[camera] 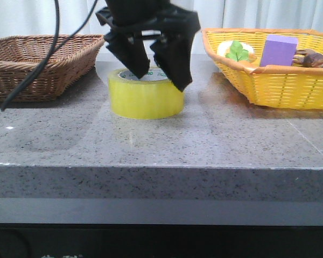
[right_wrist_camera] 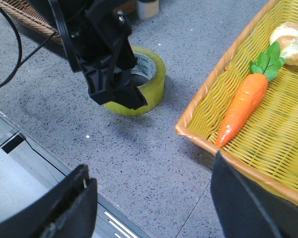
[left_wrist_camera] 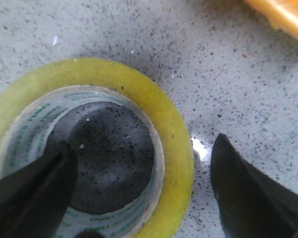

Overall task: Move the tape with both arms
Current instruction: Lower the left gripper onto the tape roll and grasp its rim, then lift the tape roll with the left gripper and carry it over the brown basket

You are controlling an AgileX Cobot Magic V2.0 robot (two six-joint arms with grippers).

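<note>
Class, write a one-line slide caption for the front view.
Left pincer open astride the wall of the yellow tape on the stone table, between two wicker baskets.

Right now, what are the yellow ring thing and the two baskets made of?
The tape looks like glossy see-through yellow plastic wound on a white, probably cardboard, core. The brown basket looks like woven wicker, matte. The yellow basket has a similar weave but shinier, perhaps plastic.
</note>
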